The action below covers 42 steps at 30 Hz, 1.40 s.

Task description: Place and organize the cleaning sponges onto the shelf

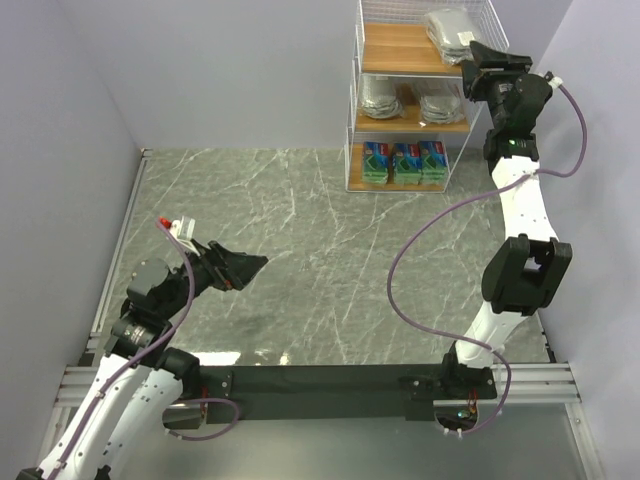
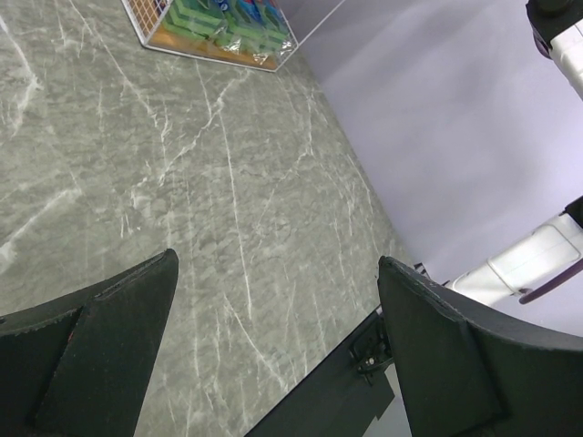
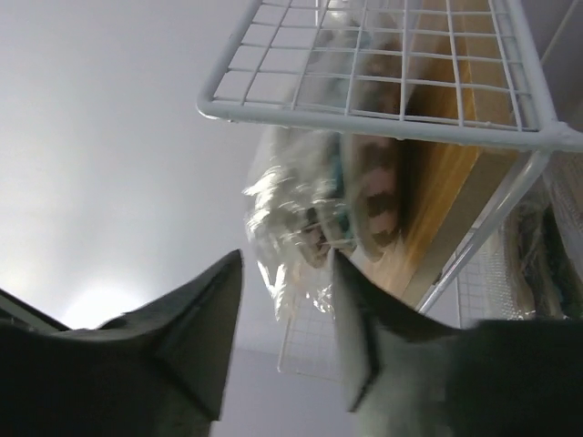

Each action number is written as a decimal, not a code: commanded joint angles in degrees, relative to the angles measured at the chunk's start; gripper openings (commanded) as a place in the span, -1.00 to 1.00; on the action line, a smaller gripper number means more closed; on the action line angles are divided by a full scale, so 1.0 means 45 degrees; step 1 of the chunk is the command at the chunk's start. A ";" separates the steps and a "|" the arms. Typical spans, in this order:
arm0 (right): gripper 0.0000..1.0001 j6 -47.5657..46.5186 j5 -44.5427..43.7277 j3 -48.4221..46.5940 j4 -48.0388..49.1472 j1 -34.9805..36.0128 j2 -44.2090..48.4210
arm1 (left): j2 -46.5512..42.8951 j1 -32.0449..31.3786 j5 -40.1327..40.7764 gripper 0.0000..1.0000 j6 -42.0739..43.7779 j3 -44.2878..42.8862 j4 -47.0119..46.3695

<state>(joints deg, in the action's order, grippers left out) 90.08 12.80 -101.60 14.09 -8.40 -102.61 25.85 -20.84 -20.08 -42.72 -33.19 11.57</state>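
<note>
Sponge (image 1: pixel 448 28) lies on shelf (image 1: pixel 398 48) beside parted right fingers (image 3: pixel 191 332); left fingers (image 2: pixel 100 355) spread empty.

- Grey, white-veined marble tabletop (image 1: pixel 300 230) spreads out below me.
- Pale lilac walls (image 1: pixel 230 70) close it in on three sides.
- A black strip (image 1: pixel 320 378) lies along my near edge.

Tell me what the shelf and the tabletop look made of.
Shelf: thin white wire grid, probably painted metal; matte light-brown boards, likely wood or laminate. Tabletop: grey marble pattern with white veins, faintly glossy; real stone or printed sheet, cannot tell.
</note>
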 commanded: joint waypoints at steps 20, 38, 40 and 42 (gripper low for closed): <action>0.98 -0.1676 0.2153 0.7046 0.4486 0.0090 0.5396 | -0.0119 -0.0056 0.0066 0.99 0.0079 -0.0554 -0.0306; 0.99 -0.8141 0.6552 1.6580 0.2343 0.0715 1.3767 | 0.1872 -0.0037 0.0751 0.99 -0.0624 -0.0769 -0.2160; 0.99 -0.8436 0.6298 1.7166 0.1267 0.0735 1.4886 | 0.2087 -0.0056 0.0576 0.99 -0.0663 -0.0750 -0.2492; 0.99 -0.8612 0.6239 1.7537 0.0428 0.0735 1.6352 | 0.2439 -0.0056 0.0361 0.99 -0.0702 -0.0749 -0.3117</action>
<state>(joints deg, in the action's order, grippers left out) 55.83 40.16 -23.77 20.93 -5.39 -35.44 35.62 -20.84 -16.80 -45.01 -34.35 4.36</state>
